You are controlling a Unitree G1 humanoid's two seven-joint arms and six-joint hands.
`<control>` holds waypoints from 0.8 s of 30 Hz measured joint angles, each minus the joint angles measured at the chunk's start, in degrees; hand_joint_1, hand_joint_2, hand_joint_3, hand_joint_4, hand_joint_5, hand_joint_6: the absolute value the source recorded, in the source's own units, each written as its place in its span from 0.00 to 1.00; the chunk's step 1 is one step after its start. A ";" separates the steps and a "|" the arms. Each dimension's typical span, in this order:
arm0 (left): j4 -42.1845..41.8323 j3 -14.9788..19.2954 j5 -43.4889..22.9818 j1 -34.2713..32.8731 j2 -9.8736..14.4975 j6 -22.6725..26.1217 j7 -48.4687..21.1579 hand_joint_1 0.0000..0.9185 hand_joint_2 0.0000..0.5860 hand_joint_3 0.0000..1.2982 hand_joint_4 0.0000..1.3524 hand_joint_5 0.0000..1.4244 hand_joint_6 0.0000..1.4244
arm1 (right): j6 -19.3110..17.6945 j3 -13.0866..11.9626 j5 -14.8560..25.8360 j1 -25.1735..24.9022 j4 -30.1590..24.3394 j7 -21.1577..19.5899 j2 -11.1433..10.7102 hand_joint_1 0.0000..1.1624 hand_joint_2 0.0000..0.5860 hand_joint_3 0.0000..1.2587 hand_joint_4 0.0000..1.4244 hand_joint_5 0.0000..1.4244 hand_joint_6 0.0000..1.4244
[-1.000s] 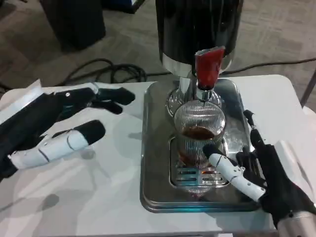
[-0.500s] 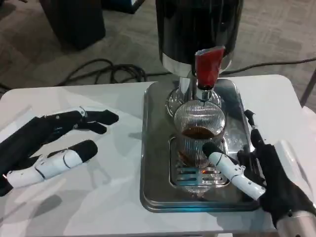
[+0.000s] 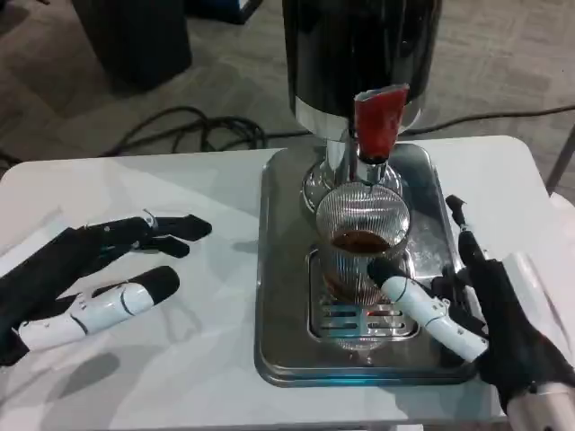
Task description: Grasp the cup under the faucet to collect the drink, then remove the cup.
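Bright even light, soft shadows, sharp

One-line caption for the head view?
Right hand near ribbed glass cup of dark drink under red faucet lever on steel tray; left hand open.

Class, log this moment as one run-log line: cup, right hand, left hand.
cup: under faucet, holding dark drink | right hand: thumb near cup, grasp not closed | left hand: open over table

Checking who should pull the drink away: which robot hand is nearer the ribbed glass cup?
Right. The right robot hand has a fingertip near the cup on the tray; the left robot hand is over the table, well left of it.
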 measured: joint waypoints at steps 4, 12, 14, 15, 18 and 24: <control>0.02 -0.24 0.00 0.74 0.00 -0.05 0.06 0.19 0.31 0.24 0.16 0.19 0.13 | 0.00 -0.15 0.00 -0.87 -0.01 0.01 -0.01 0.16 0.18 0.00 0.00 0.00 0.14; 0.02 -0.31 0.00 1.76 0.00 -0.08 0.11 0.19 0.30 0.23 0.16 0.18 0.13 | -0.48 -0.48 0.24 -3.13 -0.15 0.04 0.29 0.18 0.16 0.00 0.00 0.00 0.15; 0.02 -0.32 0.00 1.97 0.00 -0.08 0.11 0.19 0.30 0.23 0.16 0.18 0.12 | -0.54 -0.54 0.30 -3.79 -0.15 0.04 0.32 0.18 0.17 0.00 0.00 0.00 0.15; 0.02 -0.32 0.00 1.98 0.00 -0.08 0.11 0.18 0.30 0.23 0.16 0.18 0.12 | -0.55 -0.54 0.33 -3.88 -0.14 0.04 0.32 0.17 0.16 0.00 0.00 0.01 0.15; 0.01 -0.33 0.00 2.02 0.00 -0.08 0.12 0.18 0.31 0.23 0.16 0.18 0.12 | -0.56 -0.55 0.66 -4.45 -0.06 0.06 0.35 0.16 0.15 0.00 0.00 0.01 0.15; 0.01 -0.61 0.05 2.04 0.00 -0.08 0.13 0.18 0.30 0.23 0.16 0.18 0.12 | -1.64 -0.36 1.13 -5.68 1.55 0.05 0.61 0.14 0.12 0.00 0.00 0.01 0.14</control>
